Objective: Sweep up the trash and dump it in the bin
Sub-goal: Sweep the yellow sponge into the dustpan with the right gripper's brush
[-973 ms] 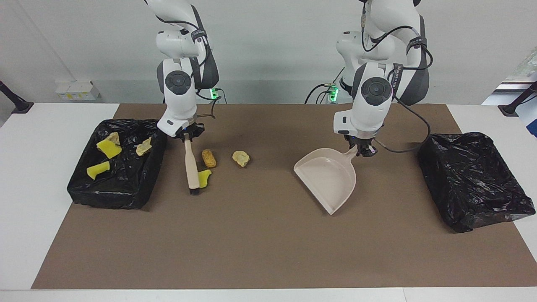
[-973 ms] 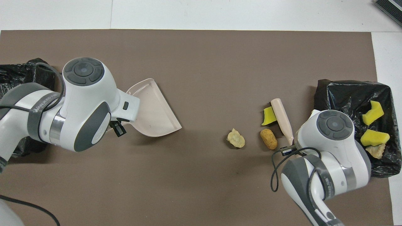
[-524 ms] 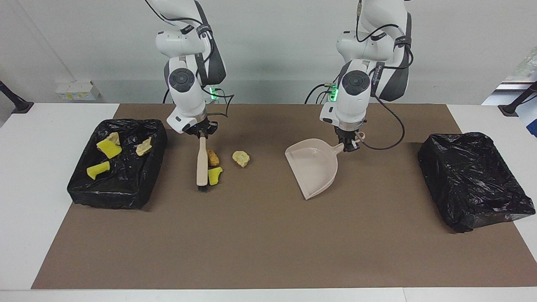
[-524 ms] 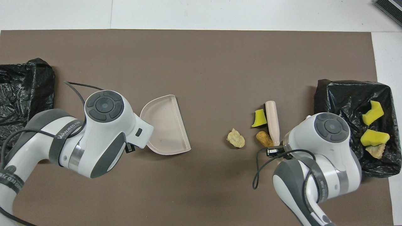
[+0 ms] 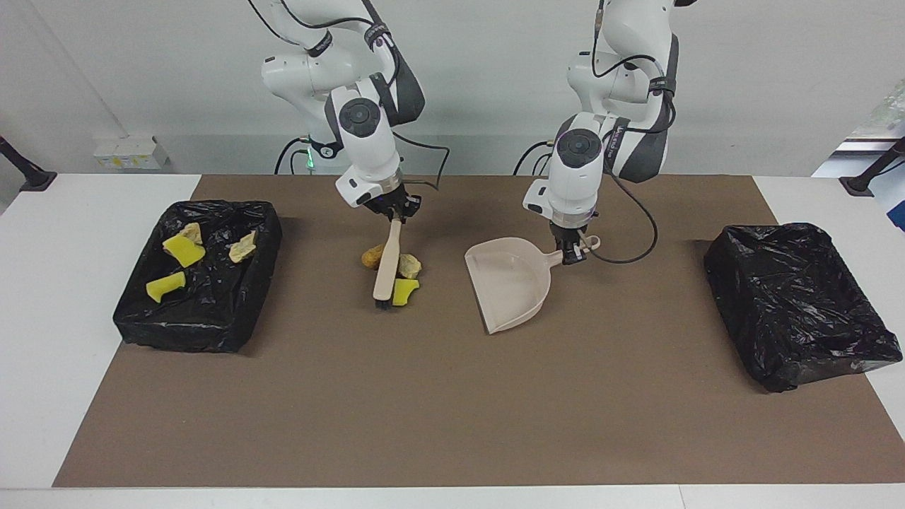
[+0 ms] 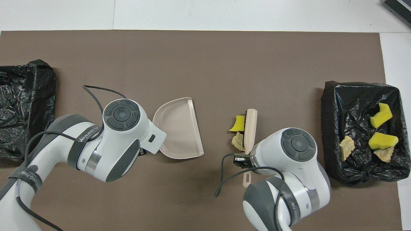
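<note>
Since a second ago the brush (image 5: 386, 265), pinched by its handle in the right hand (image 5: 396, 210), has been drawn across the table (image 5: 438, 396) toward the dustpan (image 5: 510, 283), and three loose scraps are now bunched against it: a yellow sponge piece (image 5: 405, 290), a pale crumb (image 5: 409, 264) and a brown lump (image 5: 370, 256). Meanwhile the dustpan, gripped by its handle in the left hand (image 5: 570, 250), has been carried closer, its mouth turned toward them. A gap remains, so sweeping appears unfinished. Two black-lined bins are counted: one bin (image 5: 201, 276) holds four scraps, the other bin (image 5: 792, 304) shows none.
</note>
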Controlling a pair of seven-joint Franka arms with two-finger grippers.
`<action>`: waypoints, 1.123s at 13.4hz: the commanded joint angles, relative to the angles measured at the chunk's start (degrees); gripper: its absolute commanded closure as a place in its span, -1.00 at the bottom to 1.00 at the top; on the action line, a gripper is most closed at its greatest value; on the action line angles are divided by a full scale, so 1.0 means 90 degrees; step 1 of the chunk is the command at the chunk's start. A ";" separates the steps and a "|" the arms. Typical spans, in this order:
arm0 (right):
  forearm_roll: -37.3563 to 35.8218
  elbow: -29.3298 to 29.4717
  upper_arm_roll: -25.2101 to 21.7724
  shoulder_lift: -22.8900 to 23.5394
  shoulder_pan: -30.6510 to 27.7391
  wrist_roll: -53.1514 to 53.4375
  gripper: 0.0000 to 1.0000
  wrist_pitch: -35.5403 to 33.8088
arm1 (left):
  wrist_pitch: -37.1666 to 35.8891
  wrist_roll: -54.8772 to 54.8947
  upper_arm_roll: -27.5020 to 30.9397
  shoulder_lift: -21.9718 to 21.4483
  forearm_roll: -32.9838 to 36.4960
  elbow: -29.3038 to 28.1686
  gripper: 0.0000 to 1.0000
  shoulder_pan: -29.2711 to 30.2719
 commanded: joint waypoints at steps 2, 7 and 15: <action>0.0420 0.0691 0.0002 0.0641 0.0376 0.0421 1.00 0.0100 | 0.0243 0.0002 0.0071 -0.0064 0.0106 -0.0167 1.00 -0.0095; 0.1784 0.0898 0.0011 0.0701 0.0562 -0.1625 1.00 -0.0242 | 0.0126 0.0001 0.0071 0.0063 0.0106 -0.0157 1.00 -0.0114; 0.1967 0.1016 -0.0164 -0.0488 -0.0423 -0.1943 1.00 -0.2018 | 0.0038 -0.0047 0.0052 -0.0054 0.0087 -0.0381 1.00 -0.0114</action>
